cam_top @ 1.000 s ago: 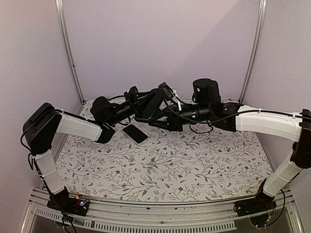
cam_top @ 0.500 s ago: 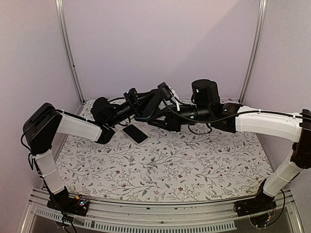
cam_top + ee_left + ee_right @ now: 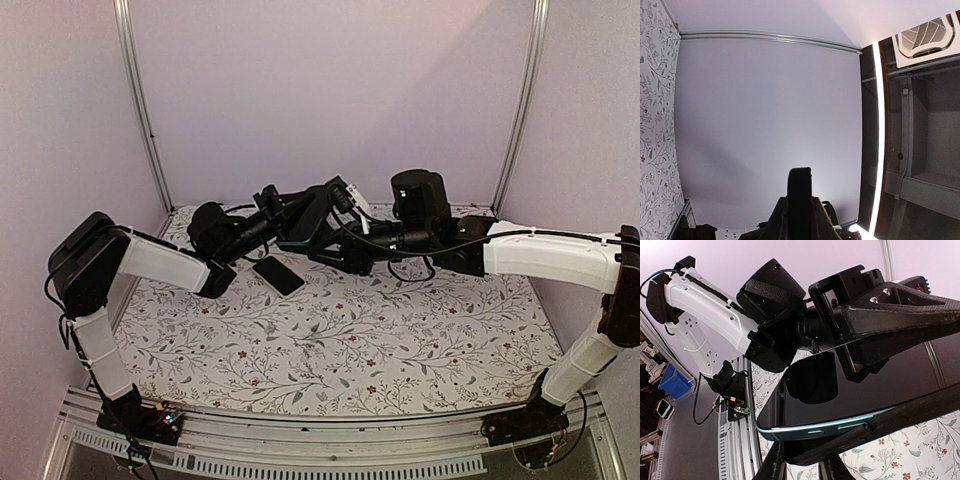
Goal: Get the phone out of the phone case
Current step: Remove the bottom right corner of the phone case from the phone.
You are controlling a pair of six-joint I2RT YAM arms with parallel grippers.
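Phone up in the air between the two arms, over the far middle of the table — glossy black face, pale blue-green rim with side buttons along the near long edge. Pinched from two sides: left gripper clenched across one end with a finger lying on the glass, right gripper clamped on the buttoned edge, jaws nearly together on the thin slab.

Probably stiff throughout, no give under a squeeze, modest in weight. Slick on the face, so liable to slide in a pad-on-glass pinch; likely fragile if dropped from this height. Better taken by the rim, across the short width and clear of the buttons, than by face and back.

Cannot tell whether the coloured rim is the phone's own frame or a thin shell around it.

Below and just to the left of the held phone, flat black piece lying on the patterned cloth, well clear of both grippers — by its look a second phone, though too small and dark to be sure. If so, likely stiff, not easily bent.
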